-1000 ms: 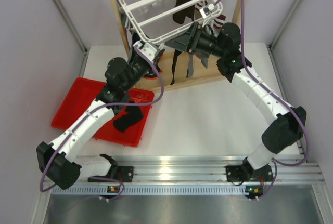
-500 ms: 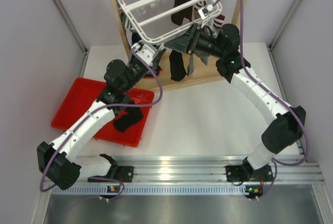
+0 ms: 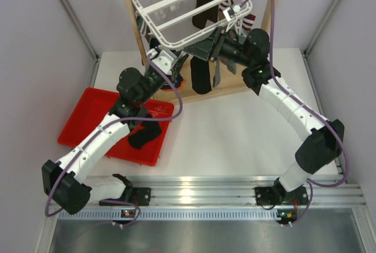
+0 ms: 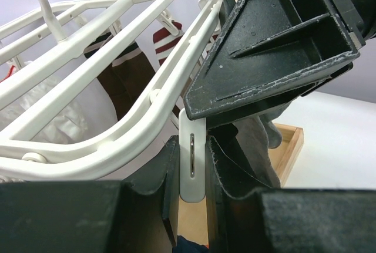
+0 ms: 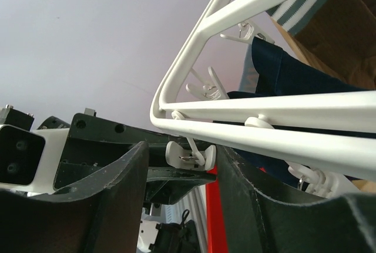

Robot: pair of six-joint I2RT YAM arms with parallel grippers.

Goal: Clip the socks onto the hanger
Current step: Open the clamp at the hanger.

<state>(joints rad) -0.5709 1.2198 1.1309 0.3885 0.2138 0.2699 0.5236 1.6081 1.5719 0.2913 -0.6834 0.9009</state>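
Our left end effector [image 4: 192, 147] is clenched on a clip [image 4: 192, 176] of the hanger [image 4: 117, 144]; right end effector [image 5: 182, 154]: can't tell. If the hanger swings, we miss the black sock [image 3: 201, 78].

I have the hanger [image 3: 182, 6] at the back, inside the wooden frame [image 3: 134, 27]. The tray [image 3: 79, 121] lies left on the table [image 3: 235, 135], one sock [image 3: 144, 137] in it. A second sock [image 3: 201, 78] hangs below the hanger's near edge, between my left gripper [image 3: 178, 60], astride a clip [image 4: 192, 159], and my right gripper [image 3: 202, 49].
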